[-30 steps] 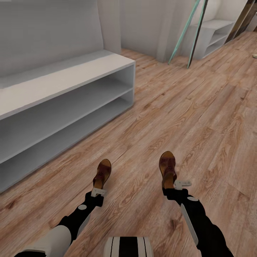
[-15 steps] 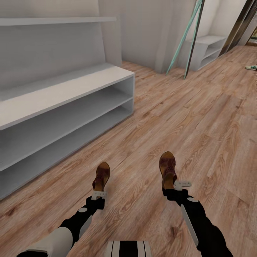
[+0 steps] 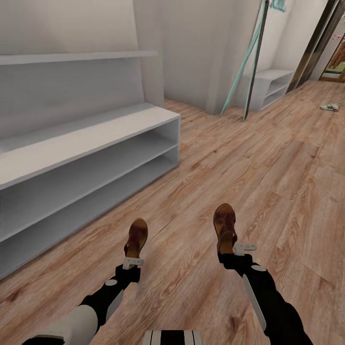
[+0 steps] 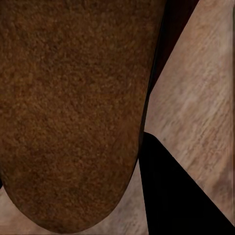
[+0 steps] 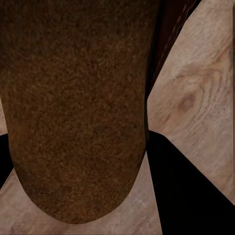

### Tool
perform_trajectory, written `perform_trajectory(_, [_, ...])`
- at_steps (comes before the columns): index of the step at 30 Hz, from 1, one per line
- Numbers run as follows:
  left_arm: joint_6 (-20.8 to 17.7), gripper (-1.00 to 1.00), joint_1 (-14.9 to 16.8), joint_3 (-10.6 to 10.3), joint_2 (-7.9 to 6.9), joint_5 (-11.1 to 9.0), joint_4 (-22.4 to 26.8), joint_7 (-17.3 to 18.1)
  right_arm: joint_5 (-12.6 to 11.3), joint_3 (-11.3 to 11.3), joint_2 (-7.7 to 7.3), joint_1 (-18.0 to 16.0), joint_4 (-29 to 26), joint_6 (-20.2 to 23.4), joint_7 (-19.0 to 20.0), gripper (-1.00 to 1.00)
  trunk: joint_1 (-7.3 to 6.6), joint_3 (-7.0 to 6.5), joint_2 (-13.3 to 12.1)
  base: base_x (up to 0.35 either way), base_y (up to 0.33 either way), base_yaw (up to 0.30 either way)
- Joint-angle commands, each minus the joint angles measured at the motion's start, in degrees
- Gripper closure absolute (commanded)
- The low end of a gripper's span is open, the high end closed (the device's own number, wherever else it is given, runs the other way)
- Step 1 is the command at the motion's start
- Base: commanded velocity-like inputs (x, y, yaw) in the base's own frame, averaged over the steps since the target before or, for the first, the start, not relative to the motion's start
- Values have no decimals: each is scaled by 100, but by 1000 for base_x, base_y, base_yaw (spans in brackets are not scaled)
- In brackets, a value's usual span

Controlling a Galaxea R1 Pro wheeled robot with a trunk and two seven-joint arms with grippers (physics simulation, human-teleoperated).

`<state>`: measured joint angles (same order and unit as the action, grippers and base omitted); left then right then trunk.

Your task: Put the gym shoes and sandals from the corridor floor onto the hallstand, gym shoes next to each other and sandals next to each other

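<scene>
The corridor floor (image 3: 268, 163) is matt wood-grain plank; the hallstand (image 3: 91, 139) smooth matt grey; both sandals (image 3: 136, 237) (image 3: 225, 225) show grainy, seemingly leather brown.

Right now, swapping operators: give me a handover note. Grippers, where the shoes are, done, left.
Left gripper: shut on the left sandal, held at its heel end.
Right gripper: shut on the right sandal, same grip.
Both sandals are carried over the corridor floor; the hallstand is ahead on the left, its tiers bare.
A gym shoe lies on the floor far ahead on the right; the second can't be made out.
Done: sandals picked up.
Left: set sandals side by side on the rack, then fetch both gym shoes.
</scene>
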<state>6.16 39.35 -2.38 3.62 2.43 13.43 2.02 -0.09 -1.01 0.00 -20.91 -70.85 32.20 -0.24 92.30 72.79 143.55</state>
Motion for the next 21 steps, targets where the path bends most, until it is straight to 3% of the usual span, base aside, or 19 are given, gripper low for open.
perform_trajectory(1, [18, 100, 3, -17, -1, 47, -6, 0, -16, 0, 0, -1, -7, 32, -15, 100, -3, -28, 0, 0, 0, 0])
perform_trajectory(12, [17, 100, 3, -17, -10, 47, -7, 0, -17, -4, 0, -1, -2, 32, -12, 100, -31, -376, -15, 0, 0, 0])
perform_trajectory(21, [19, 100, 3, -9, -18, 47, -7, 0, -17, -3, 0, -1, 1, 32, -11, 100, -31, -453, -15, 0, 0, 0])
